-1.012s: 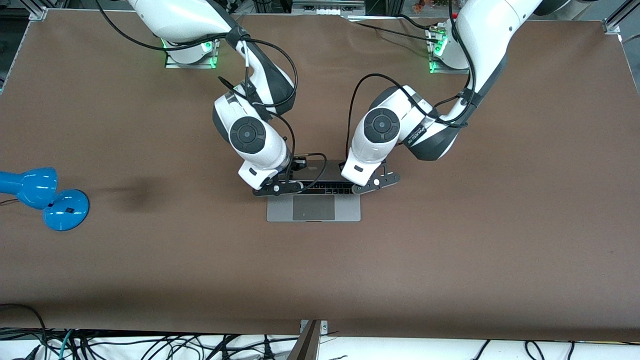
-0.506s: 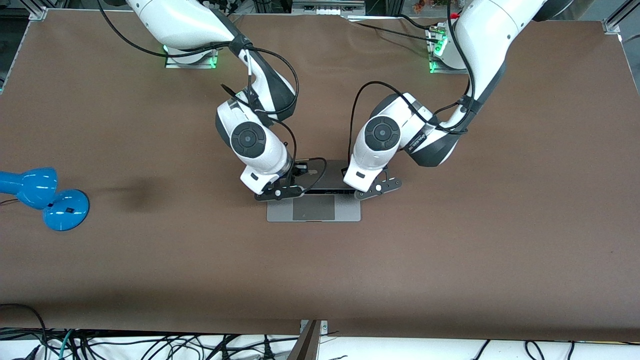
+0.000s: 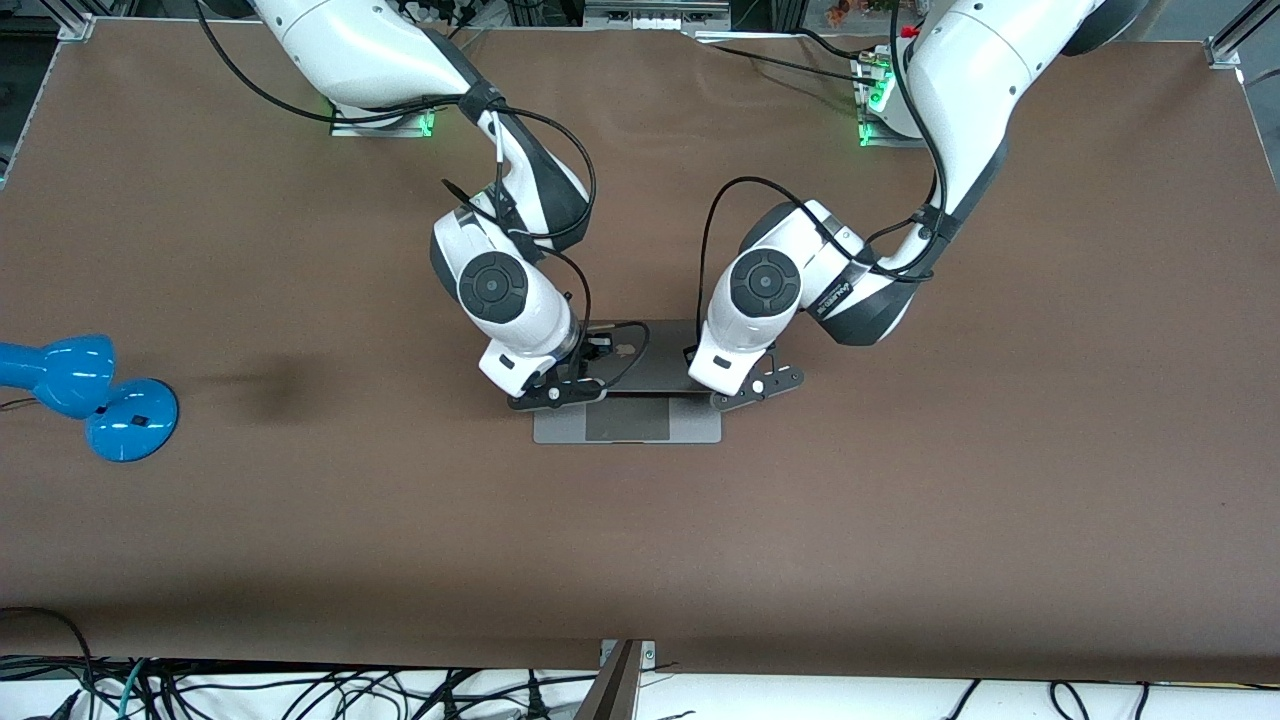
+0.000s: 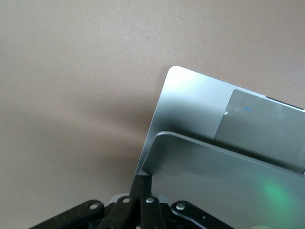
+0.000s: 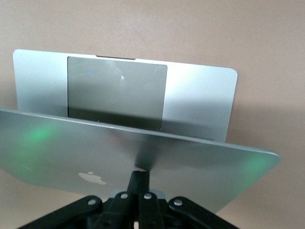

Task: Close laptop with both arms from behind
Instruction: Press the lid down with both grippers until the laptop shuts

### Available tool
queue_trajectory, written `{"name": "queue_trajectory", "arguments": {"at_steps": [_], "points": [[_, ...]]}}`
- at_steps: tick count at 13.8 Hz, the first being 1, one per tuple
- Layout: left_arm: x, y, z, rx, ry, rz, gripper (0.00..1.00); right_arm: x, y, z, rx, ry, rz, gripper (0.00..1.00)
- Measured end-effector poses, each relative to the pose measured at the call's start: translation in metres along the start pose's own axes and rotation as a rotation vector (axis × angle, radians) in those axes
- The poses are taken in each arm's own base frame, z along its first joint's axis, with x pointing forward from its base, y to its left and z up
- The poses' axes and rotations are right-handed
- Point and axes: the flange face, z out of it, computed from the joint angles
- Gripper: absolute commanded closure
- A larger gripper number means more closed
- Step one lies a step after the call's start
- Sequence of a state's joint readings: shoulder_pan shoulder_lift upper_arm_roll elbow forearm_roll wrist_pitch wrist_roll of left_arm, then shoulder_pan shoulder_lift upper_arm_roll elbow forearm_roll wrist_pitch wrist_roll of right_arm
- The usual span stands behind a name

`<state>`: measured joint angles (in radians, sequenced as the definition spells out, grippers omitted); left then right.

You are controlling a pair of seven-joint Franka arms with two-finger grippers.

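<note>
The silver-grey laptop (image 3: 560, 430) lies mid-table, its lid (image 3: 660, 362) tilted low over the base, so only the palm rest and grey trackpad (image 3: 627, 422) show. My right gripper (image 3: 555, 393) is shut, its tips against the lid's back toward the right arm's end. My left gripper (image 3: 757, 387) is shut, against the lid at the other end. In the right wrist view the shut fingertips (image 5: 139, 179) touch the lid (image 5: 190, 162) beside the apple logo (image 5: 92, 178). In the left wrist view the shut fingertips (image 4: 147, 180) meet the lid's corner (image 4: 224, 186).
A blue desk lamp (image 3: 90, 395) lies at the right arm's end of the table. The arm bases with green lights stand along the table edge farthest from the front camera. Bare brown tabletop (image 3: 900, 500) surrounds the laptop.
Both grippers have moved toward the front camera and pushed the lid down. The keyboard, visible a second ago, is now covered by the lid.
</note>
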<state>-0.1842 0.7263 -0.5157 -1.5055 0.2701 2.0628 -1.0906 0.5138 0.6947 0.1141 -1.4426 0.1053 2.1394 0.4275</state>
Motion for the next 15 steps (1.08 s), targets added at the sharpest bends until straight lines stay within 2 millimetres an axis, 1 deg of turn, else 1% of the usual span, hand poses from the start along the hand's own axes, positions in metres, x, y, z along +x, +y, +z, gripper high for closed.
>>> {"name": "queue_trajectory", "arguments": {"at_steps": [3, 8, 11, 15], "points": [[0.001, 0.009, 0.007, 0.000, 0.005, -0.012, 1.00, 0.003, 0.001, 0.005, 0.004, 0.014, -0.035, 1.00], [0.005, 0.018, 0.020, 0.006, 0.007, -0.022, 1.00, 0.013, 0.013, 0.022, -0.013, 0.052, -0.111, 1.00], [0.009, 0.017, 0.029, 0.011, 0.002, -0.030, 1.00, 0.017, 0.013, 0.037, -0.019, 0.086, -0.140, 1.00], [0.014, 0.020, 0.042, 0.025, 0.008, -0.035, 1.00, 0.021, 0.021, 0.046, -0.034, 0.087, -0.183, 1.00]]}}
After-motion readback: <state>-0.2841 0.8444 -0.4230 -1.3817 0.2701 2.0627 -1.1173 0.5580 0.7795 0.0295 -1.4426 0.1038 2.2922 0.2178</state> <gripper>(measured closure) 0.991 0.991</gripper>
